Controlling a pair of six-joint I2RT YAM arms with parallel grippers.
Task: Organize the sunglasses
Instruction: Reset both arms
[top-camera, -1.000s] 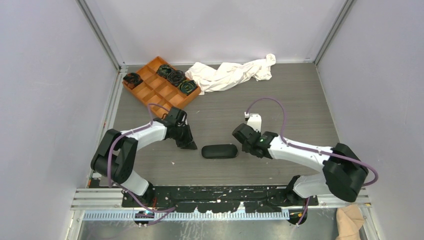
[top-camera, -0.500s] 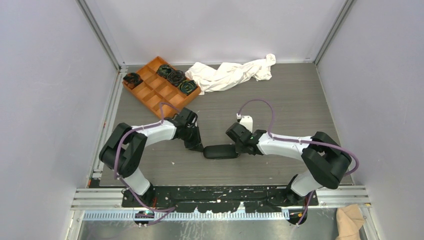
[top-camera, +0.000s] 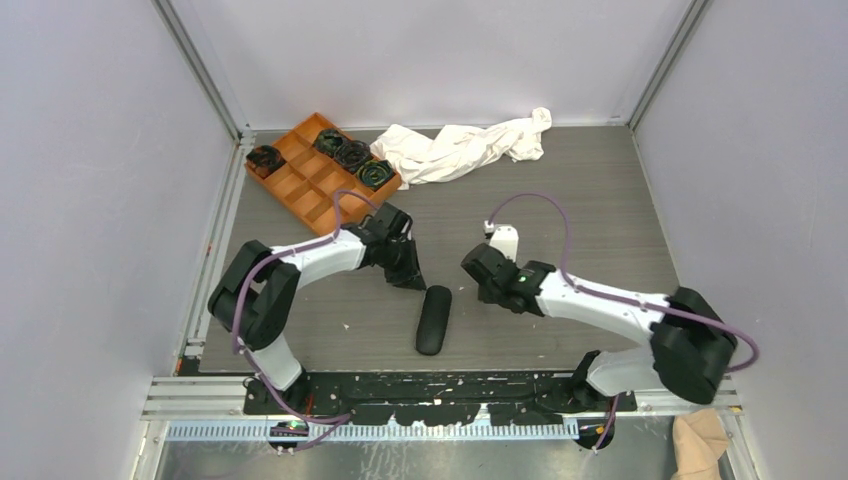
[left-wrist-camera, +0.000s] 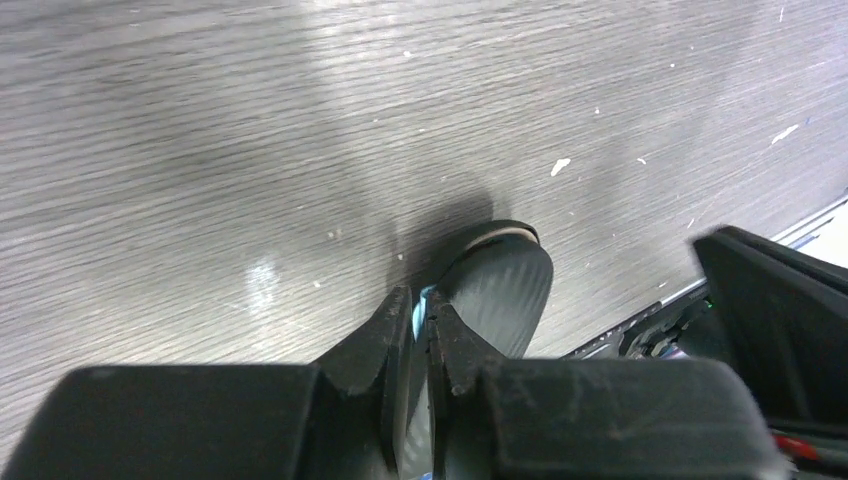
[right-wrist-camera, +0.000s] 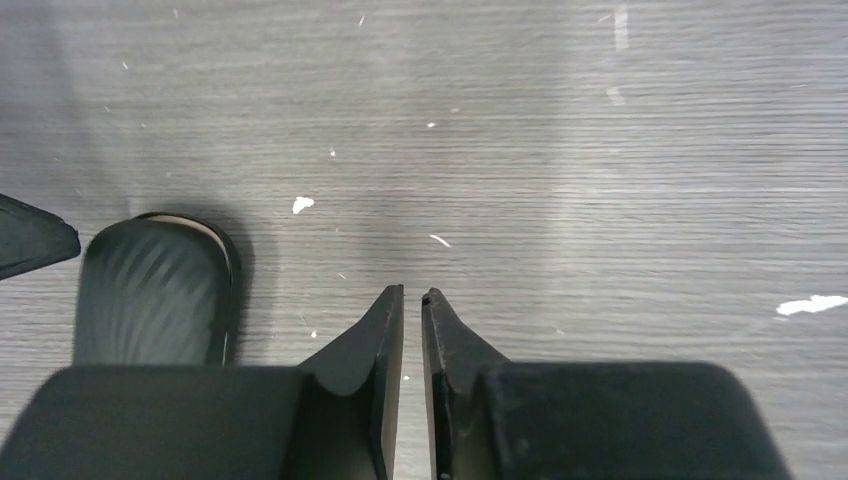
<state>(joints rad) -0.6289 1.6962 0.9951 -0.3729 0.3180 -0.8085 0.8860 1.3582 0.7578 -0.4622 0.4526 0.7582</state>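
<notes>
black case (top-camera: 433, 320), orange tray (top-camera: 300, 186), white cloth (top-camera: 455, 150)

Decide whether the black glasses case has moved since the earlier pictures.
Yes: the black glasses case turned from lying along the near rail to pointing at it.
</notes>
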